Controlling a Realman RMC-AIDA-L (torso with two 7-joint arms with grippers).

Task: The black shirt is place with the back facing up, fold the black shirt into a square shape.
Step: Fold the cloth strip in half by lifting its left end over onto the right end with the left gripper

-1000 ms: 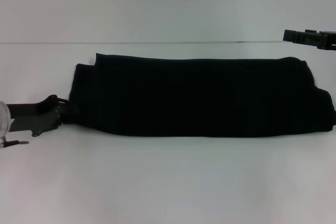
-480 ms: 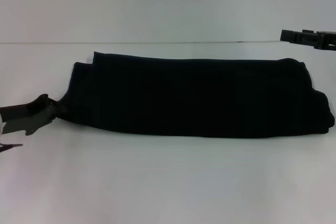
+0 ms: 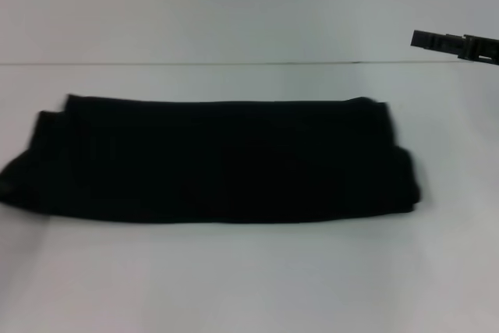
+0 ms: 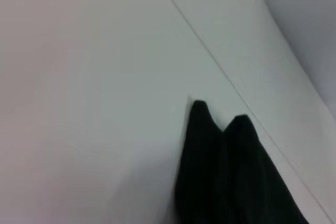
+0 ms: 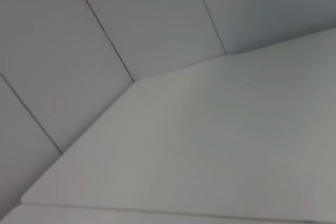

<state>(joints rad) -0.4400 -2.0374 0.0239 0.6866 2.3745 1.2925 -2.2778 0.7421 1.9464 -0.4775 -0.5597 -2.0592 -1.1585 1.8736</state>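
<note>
The black shirt (image 3: 210, 161) lies on the white table as a long folded band running left to right, its left end reaching the head view's left edge. Two pointed ends of the shirt also show in the left wrist view (image 4: 231, 177). My left gripper is out of the head view, past the left edge. My right gripper (image 3: 425, 39) hangs high at the far right, well above and apart from the shirt. The right wrist view shows only table and wall.
The white table (image 3: 234, 278) stretches in front of the shirt and behind it up to the wall line (image 3: 234, 62). A bare strip of table lies to the right of the shirt.
The whole shirt has slid to the left across the table. My left gripper, which was at the shirt's left end, has moved out of the head view. My right gripper has barely moved.
</note>
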